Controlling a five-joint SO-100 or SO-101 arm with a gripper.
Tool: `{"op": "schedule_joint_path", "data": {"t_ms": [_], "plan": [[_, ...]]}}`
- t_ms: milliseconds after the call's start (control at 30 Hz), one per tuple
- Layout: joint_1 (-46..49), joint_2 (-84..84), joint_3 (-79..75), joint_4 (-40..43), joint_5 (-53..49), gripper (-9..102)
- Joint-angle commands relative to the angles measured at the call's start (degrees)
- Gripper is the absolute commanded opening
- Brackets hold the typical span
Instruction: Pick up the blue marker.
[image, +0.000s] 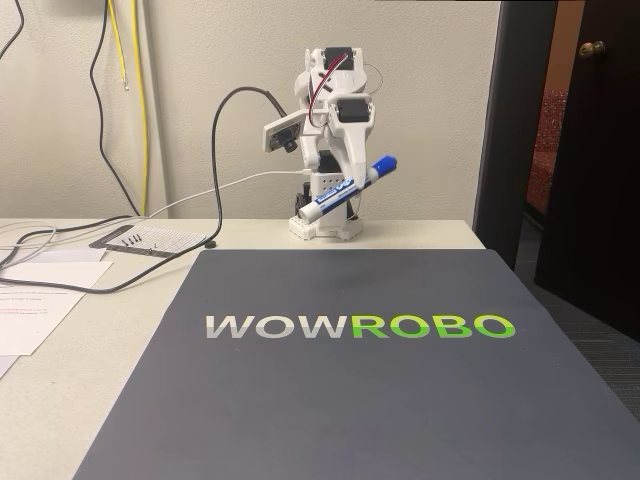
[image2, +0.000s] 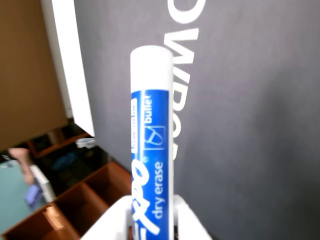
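Wrist view: the blue marker's (image2: 151, 150) capped end is cut off below the gripper (image2: 150, 220), whose jaws are clamped around it; the folded arm (image: 330, 120) is raised.

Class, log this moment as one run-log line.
gripper: shut on blue marker | marker: lifted off grey mat, tilted, cap up | arm: folded at base

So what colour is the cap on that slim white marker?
Blue; the blue cap on the slim white marker shows best in the fixed view.
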Motion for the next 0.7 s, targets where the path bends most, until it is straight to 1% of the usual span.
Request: {"op": "schedule_joint_path", "data": {"t_ms": [0,133,300,467,567,667], "plan": [[-0.44,3.60,-1.76,2.81,2.46,0],[1.14,6.50,-0.70,6.33,2.02,0],[2.55,12.22,3.69,7.29,1.76,0],[4.22,13.45,4.22,10.11,1.76,0],[4.83,14.85,6.59,9.93,1.76,0],[5.10,18.98,12.39,7.03,2.11,0]]}}
